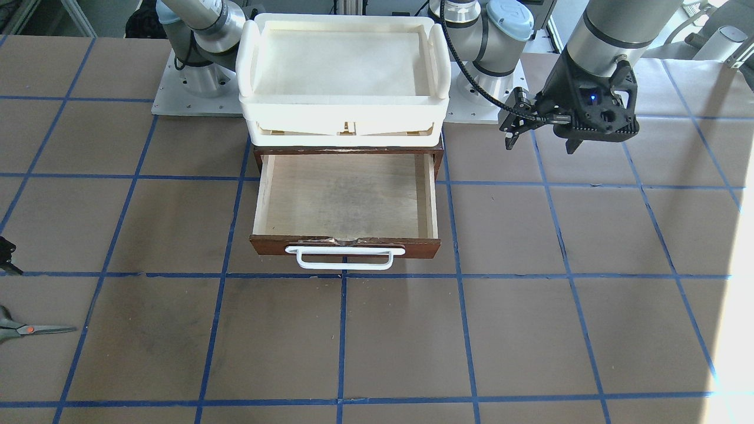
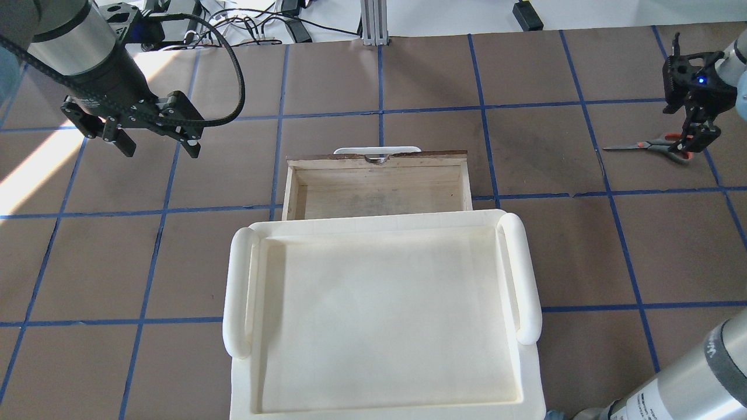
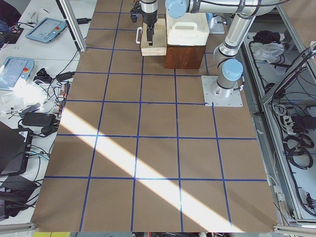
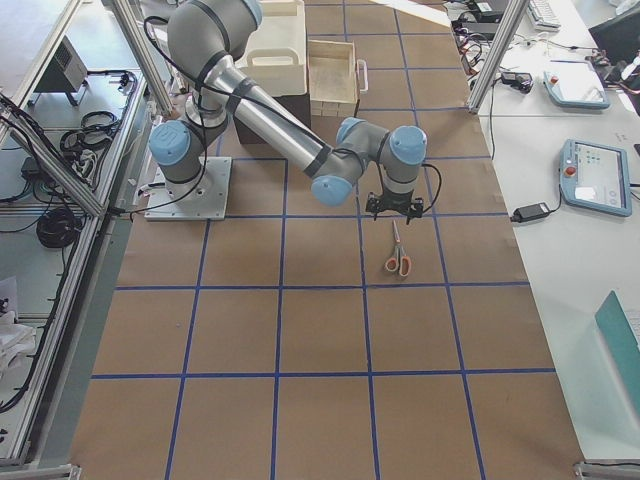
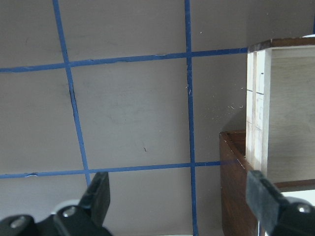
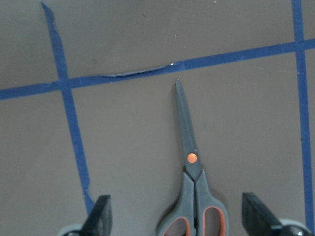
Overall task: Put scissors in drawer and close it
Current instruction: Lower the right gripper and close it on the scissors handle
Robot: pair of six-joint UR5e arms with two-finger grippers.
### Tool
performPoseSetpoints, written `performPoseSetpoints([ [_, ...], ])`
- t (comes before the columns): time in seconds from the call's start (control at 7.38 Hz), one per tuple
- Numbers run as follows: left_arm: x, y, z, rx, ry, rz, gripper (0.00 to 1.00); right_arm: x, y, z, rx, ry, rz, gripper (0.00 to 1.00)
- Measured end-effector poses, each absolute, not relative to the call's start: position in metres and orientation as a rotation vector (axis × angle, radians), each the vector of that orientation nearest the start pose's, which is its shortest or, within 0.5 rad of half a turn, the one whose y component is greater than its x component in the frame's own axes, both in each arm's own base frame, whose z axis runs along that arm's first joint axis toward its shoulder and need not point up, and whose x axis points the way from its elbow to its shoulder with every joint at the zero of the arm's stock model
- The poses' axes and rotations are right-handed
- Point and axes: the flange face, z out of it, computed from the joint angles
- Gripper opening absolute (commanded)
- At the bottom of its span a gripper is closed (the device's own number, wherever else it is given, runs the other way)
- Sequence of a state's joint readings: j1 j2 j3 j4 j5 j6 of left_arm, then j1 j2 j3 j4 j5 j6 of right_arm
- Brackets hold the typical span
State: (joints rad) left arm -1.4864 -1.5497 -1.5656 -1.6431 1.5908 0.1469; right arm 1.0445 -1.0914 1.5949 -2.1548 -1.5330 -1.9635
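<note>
The scissors (image 6: 192, 187), with grey handles lined orange and an orange pivot dot, lie flat on the table far to my right; they also show in the overhead view (image 2: 653, 146) and the front view (image 1: 29, 330). My right gripper (image 6: 177, 216) is open above them, with the handles between its fingers and the blades pointing away. The drawer (image 1: 412, 247) is pulled open and empty, with pale plywood inside (image 2: 379, 198) and a white bar handle (image 1: 344, 257). My left gripper (image 2: 159, 146) is open and empty, hovering beside the drawer's left side (image 5: 256, 98).
A white plastic tray (image 2: 373, 219) sits on top of the dark wooden cabinet that holds the drawer. Blue tape lines grid the brown table. The arm bases stand behind the cabinet (image 1: 194, 82).
</note>
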Motion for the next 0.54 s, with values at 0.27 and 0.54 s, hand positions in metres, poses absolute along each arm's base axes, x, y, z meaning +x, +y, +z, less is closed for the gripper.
performPoseSetpoints([
  [0.27, -0.091, -0.488, 0.493, 0.097, 3.125, 0.076, 1.0, -0.217, -0.643, 0.226, -2.184, 2.365, -0.142, 0.88],
  [0.54, -0.091, -0.488, 0.493, 0.097, 3.125, 0.077, 1.0, -0.222, -0.652, 0.206, -2.199, 2.336, -0.151, 0.85],
])
